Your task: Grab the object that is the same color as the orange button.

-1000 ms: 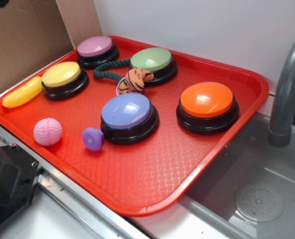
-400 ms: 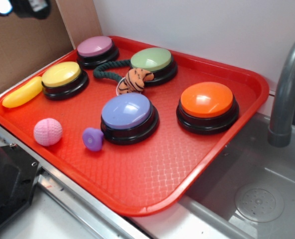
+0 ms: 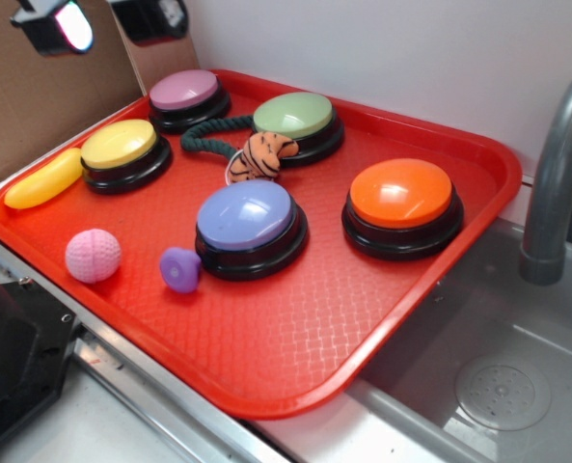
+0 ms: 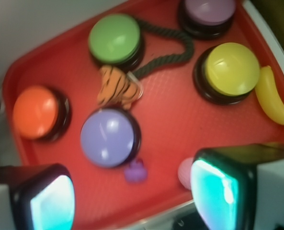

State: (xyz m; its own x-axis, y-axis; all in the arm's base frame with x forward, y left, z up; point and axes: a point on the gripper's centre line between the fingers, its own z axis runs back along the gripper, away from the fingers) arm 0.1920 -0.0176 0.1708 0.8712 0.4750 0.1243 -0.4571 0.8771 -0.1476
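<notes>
The small orange plush tiger (image 3: 261,154) with black stripes lies on the red tray (image 3: 295,318) between the green and blue buttons, tied to a dark green rope loop (image 3: 206,135). It also shows in the wrist view (image 4: 115,86). The orange button (image 3: 401,198) stands at the tray's right; it shows at the left of the wrist view (image 4: 36,111). My gripper (image 3: 107,21) hangs high at the top left, above the tray's far left corner, open and empty. In the wrist view its fingers (image 4: 218,191) stand wide apart with nothing between them.
On the tray stand a pink button (image 3: 184,92), a green button (image 3: 293,116), a yellow button (image 3: 120,147) and a blue button (image 3: 245,217). A yellow banana (image 3: 44,178), a pink knitted ball (image 3: 93,256) and a small purple piece (image 3: 179,268) lie at the left. A grey faucet (image 3: 556,183) and sink are at the right.
My gripper has come into the exterior view from the top left and moved right and down, toward the tray. Nothing on the tray has moved.
</notes>
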